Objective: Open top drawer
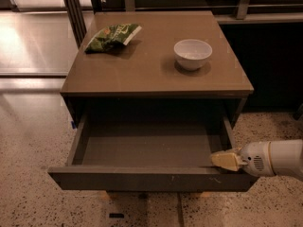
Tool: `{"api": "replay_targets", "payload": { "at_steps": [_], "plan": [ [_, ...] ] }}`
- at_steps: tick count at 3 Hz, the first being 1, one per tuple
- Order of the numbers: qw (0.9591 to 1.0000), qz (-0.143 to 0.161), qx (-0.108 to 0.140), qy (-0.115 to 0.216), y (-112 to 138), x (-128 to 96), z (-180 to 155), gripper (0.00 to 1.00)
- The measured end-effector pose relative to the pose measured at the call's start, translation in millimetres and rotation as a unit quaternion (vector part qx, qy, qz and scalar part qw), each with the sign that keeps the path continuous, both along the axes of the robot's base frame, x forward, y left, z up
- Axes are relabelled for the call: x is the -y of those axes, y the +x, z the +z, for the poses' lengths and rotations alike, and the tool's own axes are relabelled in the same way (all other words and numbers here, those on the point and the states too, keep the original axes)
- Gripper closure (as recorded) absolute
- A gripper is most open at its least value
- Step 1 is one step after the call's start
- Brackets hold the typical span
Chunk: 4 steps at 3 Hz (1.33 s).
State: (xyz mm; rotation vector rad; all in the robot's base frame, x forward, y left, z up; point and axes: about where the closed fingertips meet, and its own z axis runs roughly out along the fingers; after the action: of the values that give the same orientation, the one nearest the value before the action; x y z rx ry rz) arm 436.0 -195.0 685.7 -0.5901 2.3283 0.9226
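Observation:
The top drawer of the brown cabinet stands pulled far out toward me, showing its shallow grey, empty interior. Its dark front has small white scratch marks right of centre. My gripper, with pale yellowish fingertips on a white arm, comes in from the right and rests at the drawer's front right corner, just inside the front panel's top edge.
On the cabinet top lie a green snack bag at the back left and a white bowl at the back right. Speckled floor surrounds the cabinet. Dark furniture stands to the right, metal legs behind.

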Motion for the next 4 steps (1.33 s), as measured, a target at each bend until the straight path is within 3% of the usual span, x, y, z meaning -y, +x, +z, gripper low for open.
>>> {"api": "replay_targets", "payload": {
  "at_steps": [1, 2, 4],
  "plan": [
    [0.9971, 0.011, 0.074, -0.011, 7, 4, 34, 1.0],
    [0.9921, 0.017, 0.122, -0.026, 18, 8, 63, 1.0],
    [0.9917, 0.018, 0.125, -0.027, 19, 8, 64, 0.59]
  ]
}}
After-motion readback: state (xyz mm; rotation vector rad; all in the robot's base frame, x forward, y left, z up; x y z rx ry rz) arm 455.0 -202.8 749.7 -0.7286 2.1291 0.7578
